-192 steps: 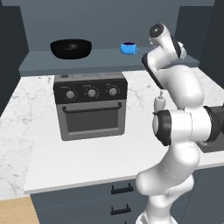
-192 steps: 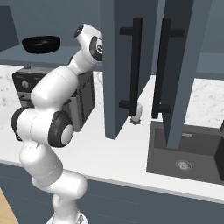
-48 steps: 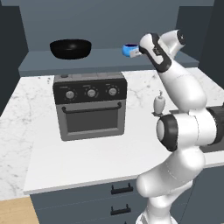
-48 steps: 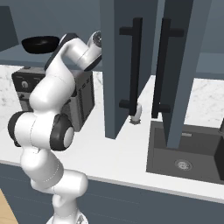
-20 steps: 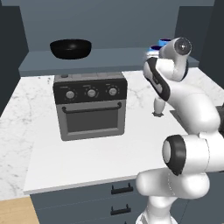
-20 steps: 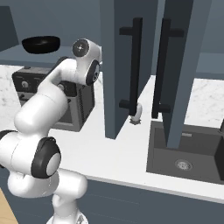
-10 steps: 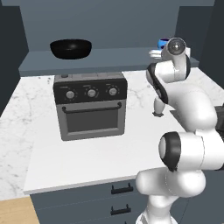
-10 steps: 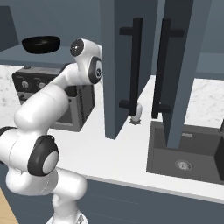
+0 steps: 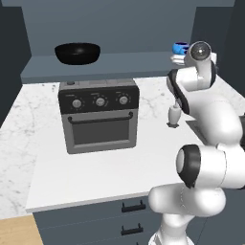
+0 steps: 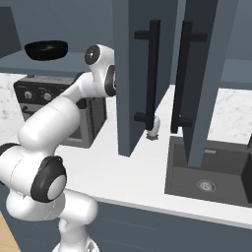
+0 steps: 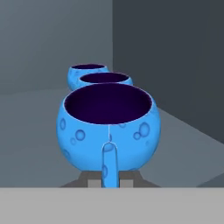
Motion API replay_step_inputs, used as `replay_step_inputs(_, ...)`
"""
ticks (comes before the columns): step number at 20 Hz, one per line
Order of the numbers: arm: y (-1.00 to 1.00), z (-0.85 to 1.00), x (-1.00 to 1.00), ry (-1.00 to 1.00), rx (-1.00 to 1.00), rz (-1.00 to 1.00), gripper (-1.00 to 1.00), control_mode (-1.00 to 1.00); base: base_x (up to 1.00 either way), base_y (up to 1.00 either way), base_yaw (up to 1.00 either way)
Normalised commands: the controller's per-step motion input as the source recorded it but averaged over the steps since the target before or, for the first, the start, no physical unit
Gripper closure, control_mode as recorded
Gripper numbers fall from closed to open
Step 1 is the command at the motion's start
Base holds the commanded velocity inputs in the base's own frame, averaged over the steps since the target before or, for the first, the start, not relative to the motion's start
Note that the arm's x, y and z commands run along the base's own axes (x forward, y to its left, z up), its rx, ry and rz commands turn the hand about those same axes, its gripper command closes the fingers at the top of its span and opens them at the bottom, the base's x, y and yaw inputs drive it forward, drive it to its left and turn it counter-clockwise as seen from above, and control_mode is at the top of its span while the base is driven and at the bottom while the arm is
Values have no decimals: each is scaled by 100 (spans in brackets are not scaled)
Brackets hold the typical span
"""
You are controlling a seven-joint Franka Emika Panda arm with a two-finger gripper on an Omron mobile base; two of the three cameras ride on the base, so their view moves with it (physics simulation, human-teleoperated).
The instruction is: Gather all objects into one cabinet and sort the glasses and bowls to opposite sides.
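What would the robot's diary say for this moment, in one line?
tool: shut on handle of nearest blue cup | second cup, third cup: lined up behind it | black bowl: left end of shelf

oven [image 9: 99, 119]: grey countertop one, three knobs, sitting on my marble counter [image 9: 28, 139]
soap bottle [image 9: 173, 116]: pale, upright, just right of the oven
sink [image 10: 216, 173]: dark basin, drain visible, off to my right

white arm rises from base, elbow bent, forearm reaching up and forward, wrist at shelf height. gripper [image 11: 111, 183] shut, dark finger tips [image 11: 89, 179] close together, pointing level along the cabinet floor toward its far wall.
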Motion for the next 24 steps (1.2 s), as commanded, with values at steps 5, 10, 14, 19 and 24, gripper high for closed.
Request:
replay_step_inputs(5, -30, 0, -19, 0, 0, -3, 100, -100, 0, 0, 0)
replay_step_inputs(10, -1, 0, 0, 2, 0, 0, 100, -100, 0, 0, 0)
replay_step_inputs(14, 0, -9, 0, 9, 0, 0, 100, -100, 0, 0, 0)
replay_step_inputs(19, 0, -15, 1, 10, 0, 0, 100, -100, 0, 0, 0)
replay_step_inputs(24, 0, -10, 5, 6, 0, 0, 100, -100, 0, 0, 0)
